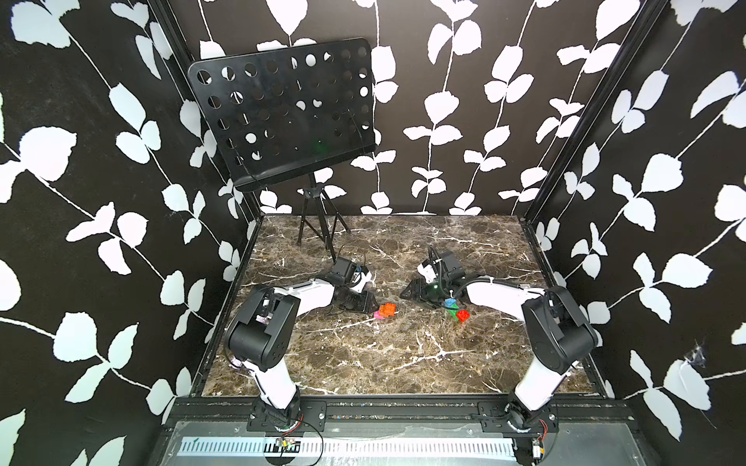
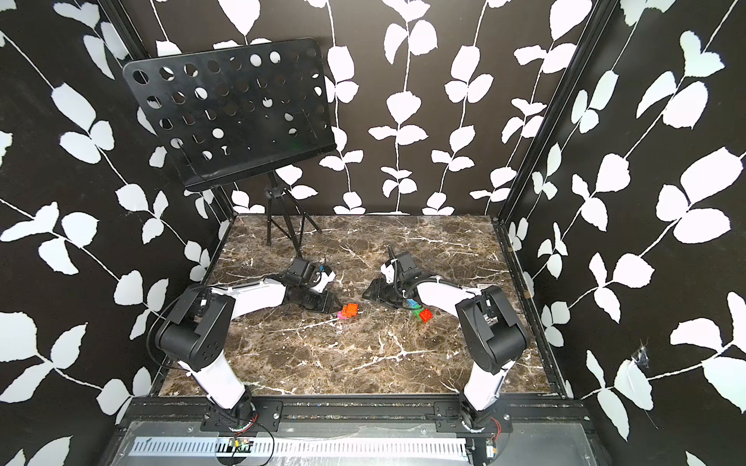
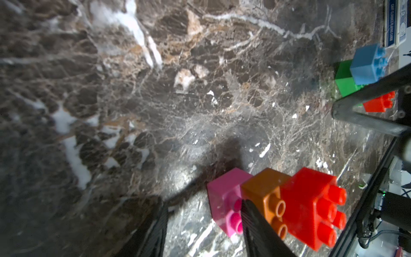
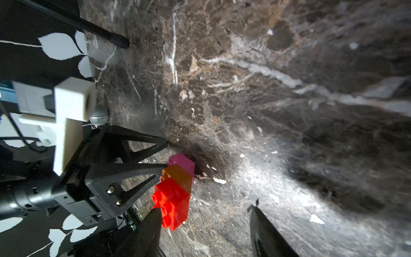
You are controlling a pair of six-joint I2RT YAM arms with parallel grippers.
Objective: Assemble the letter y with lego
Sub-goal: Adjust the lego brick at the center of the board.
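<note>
Fingers [image 3: 255, 222] apart around the opaque pink-orange-red brick stem [image 3: 266, 195], the left gripper [image 3: 203, 202] could shove it toward three o'clock closing unevenly; right gripper [image 4: 204, 208] gapes empty

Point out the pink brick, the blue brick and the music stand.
pink brick [image 3: 222, 193]: left wrist view, smooth side face.
blue brick [image 3: 365, 69]: left wrist view, smooth side face.
music stand [image 1: 300, 165]: in a top view, lower part of its perforated plate.

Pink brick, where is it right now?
In both top views the pink brick sits mid-table on the left arm's side, joined to the orange brick, beside the left gripper.
</note>
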